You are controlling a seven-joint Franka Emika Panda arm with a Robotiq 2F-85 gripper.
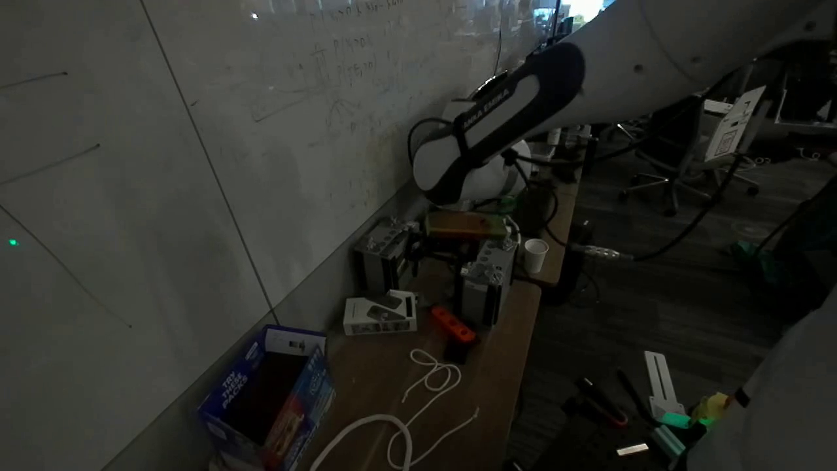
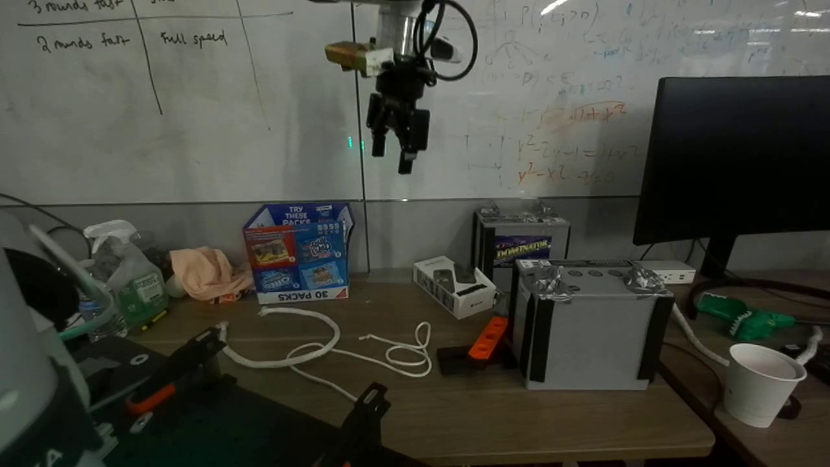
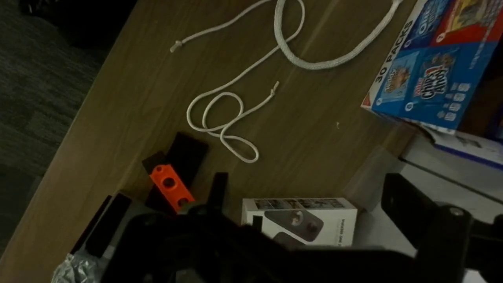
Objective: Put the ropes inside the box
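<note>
A thin white rope (image 2: 428,353) lies in loose loops on the table, with knotted ends in the wrist view (image 3: 255,65). A thicker white rope (image 2: 272,364) lies curved beside it and crosses over it; it also shows in the wrist view (image 3: 314,65). The blue box (image 2: 298,263) stands against the whiteboard with its top open; its dark inside shows in an exterior view (image 1: 307,399). My gripper (image 2: 392,161) is open and empty, high above the table. In the wrist view its fingers (image 3: 306,179) are wide apart, above a small white carton, away from the ropes.
The white carton (image 2: 463,295) and an orange tool (image 2: 489,337) lie right of the ropes. Two grey battery-like blocks (image 2: 590,337), a paper cup (image 2: 762,389) and a monitor (image 2: 733,162) stand further right. A spray bottle (image 2: 133,279) and cloth (image 2: 207,274) are left of the box.
</note>
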